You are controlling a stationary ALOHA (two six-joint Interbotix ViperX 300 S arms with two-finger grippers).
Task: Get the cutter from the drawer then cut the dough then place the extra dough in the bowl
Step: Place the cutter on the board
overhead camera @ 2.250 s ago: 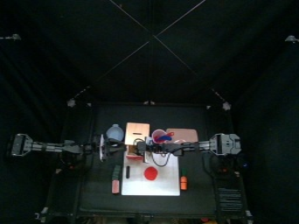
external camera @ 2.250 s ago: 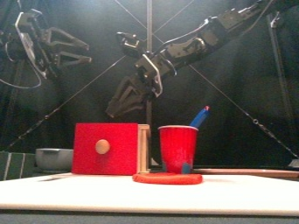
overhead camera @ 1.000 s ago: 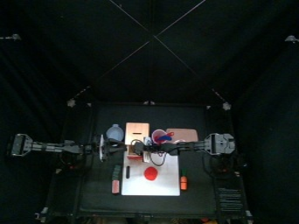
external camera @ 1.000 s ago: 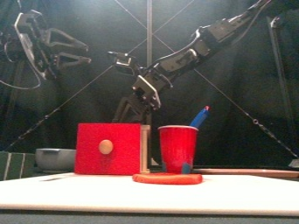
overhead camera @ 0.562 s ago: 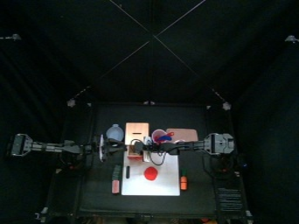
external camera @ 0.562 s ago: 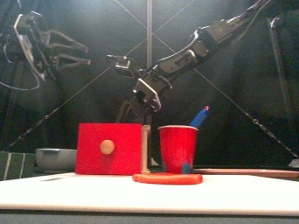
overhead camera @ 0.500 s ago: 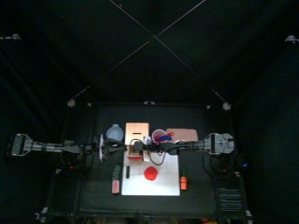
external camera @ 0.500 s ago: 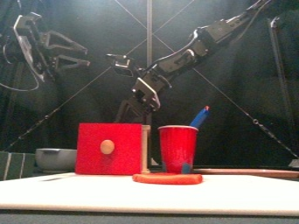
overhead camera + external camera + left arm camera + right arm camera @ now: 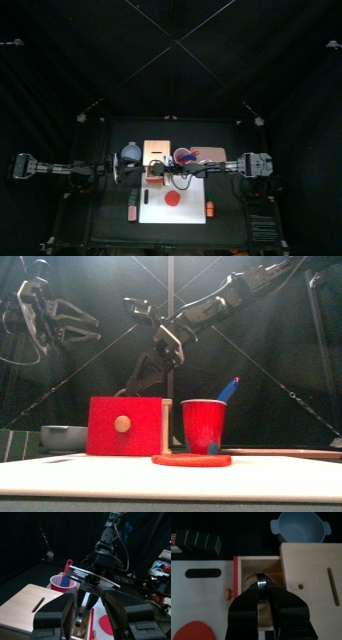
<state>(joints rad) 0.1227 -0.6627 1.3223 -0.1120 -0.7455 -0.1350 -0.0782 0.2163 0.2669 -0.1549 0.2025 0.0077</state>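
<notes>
The right gripper (image 9: 261, 586) is clenched on the round metal cutter with a wire handle (image 9: 260, 581). The shiny handle of the cutter shows, pinched right at the jaw tips. Much of its round metal rim shows around them.

Straight beneath the jaws lies the open drawer of the pale wooden box (image 9: 310, 564). The red drawer front (image 9: 236, 579) with its knob is pulled out just to one side of the tips. Beside that front lies the white cutting board (image 9: 198, 592), bearing the flat red dough disc (image 9: 194, 632).

Farther from the jaws, past the box, stand the blue-grey bowl with two small handles (image 9: 302, 527) and the dark green toy sushi roll (image 9: 198, 541).

The left gripper (image 9: 92, 598) hangs released with its jaws spread. It faces the right gripper, with the red cup (image 9: 60, 583) beyond.
</notes>
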